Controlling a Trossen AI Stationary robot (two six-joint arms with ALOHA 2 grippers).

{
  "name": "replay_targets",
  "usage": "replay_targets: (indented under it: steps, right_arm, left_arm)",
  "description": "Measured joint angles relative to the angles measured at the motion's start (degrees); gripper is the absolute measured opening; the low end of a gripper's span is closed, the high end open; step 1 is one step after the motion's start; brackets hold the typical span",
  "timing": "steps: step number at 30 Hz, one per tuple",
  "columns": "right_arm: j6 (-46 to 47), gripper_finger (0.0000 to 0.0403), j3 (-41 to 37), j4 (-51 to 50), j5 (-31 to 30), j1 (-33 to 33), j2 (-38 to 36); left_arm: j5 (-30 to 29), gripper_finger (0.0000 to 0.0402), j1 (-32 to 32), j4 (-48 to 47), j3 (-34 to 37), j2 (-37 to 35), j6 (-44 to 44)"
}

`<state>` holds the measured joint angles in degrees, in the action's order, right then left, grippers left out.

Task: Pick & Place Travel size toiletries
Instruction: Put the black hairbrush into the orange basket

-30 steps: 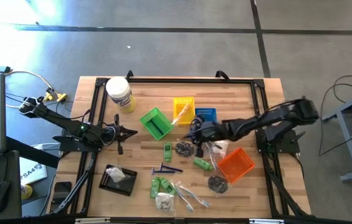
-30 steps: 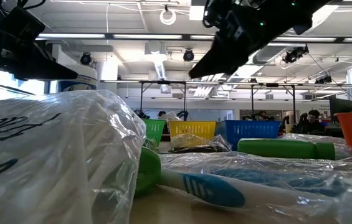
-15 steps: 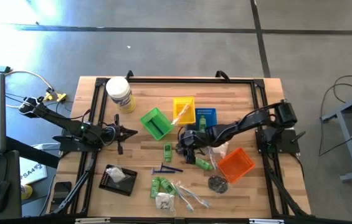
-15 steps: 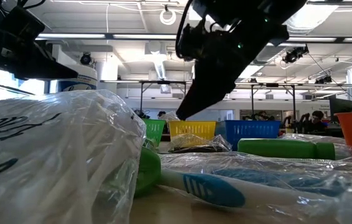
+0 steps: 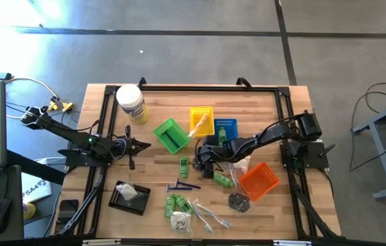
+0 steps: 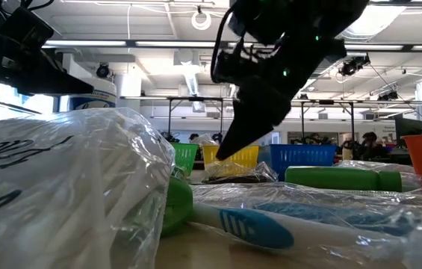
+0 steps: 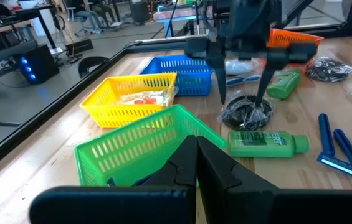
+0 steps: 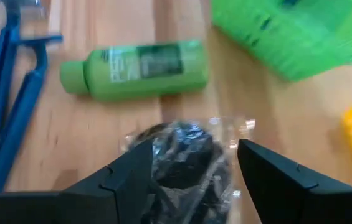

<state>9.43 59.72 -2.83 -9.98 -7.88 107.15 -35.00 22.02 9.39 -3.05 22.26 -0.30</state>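
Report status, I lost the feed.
Right gripper open, straddling the wrapped dark bundle mid-table. Left gripper shut, parked left. Green bottle close beside the bundle.

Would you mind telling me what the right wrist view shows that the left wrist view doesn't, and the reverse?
Only the right wrist view shows the right gripper from behind, its open fingers straddling the dark wrapped packet. Only the left wrist view shows the blue basket, orange basket and shut left gripper. Both show the packet, the green bottle, green basket and blue razors.
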Motion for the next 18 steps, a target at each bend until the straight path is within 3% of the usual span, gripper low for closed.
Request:
replay_targets:
  steps: [11, 18]
  right_arm:
    - [1.0, 0.022, 0.0, 2.8, -0.7, 0.1, 3.7]
    - [-0.1, 0.0134, -0.1, 4.2, -0.4, 0.0, 3.5]
  left_arm:
    - [0.0, 0.0, 0.0, -0.1, 0.0, 0.0, 0.0]
    - [0.0, 0.0, 0.0, -0.2, 0.0, 0.0, 0.0]
